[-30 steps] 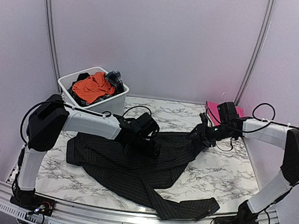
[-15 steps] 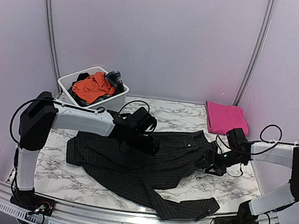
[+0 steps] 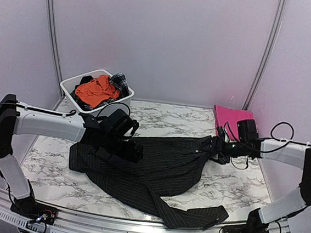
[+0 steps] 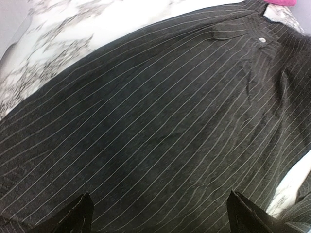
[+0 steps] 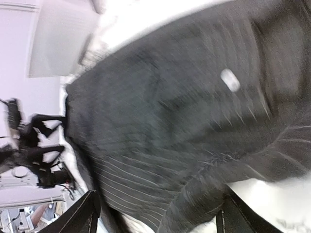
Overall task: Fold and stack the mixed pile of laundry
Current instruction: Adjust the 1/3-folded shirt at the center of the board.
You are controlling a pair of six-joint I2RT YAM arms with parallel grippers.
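Noted black pinstriped shirt (image 3: pixel 161 172) spread open across the middle of the surface (image 3: pixel 231 184), running from near the left edge toward the right edge, with one sleeve trailing down to the near edge right of centre. Recorded left arm (image 3: pixel 50 125) rising from the near left corner, elbow swung out past the left edge, forearm running low and rightward, wrist over the shirt's left half. Confirmed left jaws released and spread wide: left fingertips (image 4: pixel 80 216) seen far apart in the wrist view over flat pinstriped cloth, with only open fabric between. Cannot tell whether touching the cloth or just above it. Recorded right arm (image 3: pixel 284 152) folded at the right edge, forearm running low and leftward, wrist at the shirt's right end beside the buttoned band. Found right jaws likewise parted: right fingertips (image 5: pixel 87 216) well apart in a blurred wrist view, shirt hem lying beneath, not pinched. Logged magenta-pink cloth (image 3: pixel 230 114) lying flat at the far right corner, just beyond the right wrist. Logged white tub (image 3: pixel 70 89) at the far left corner, holding orange garment (image 3: pixel 95 88) on top and small dark plaid piece (image 3: pixel 120 82) against its far right rim, apart from the shirt.
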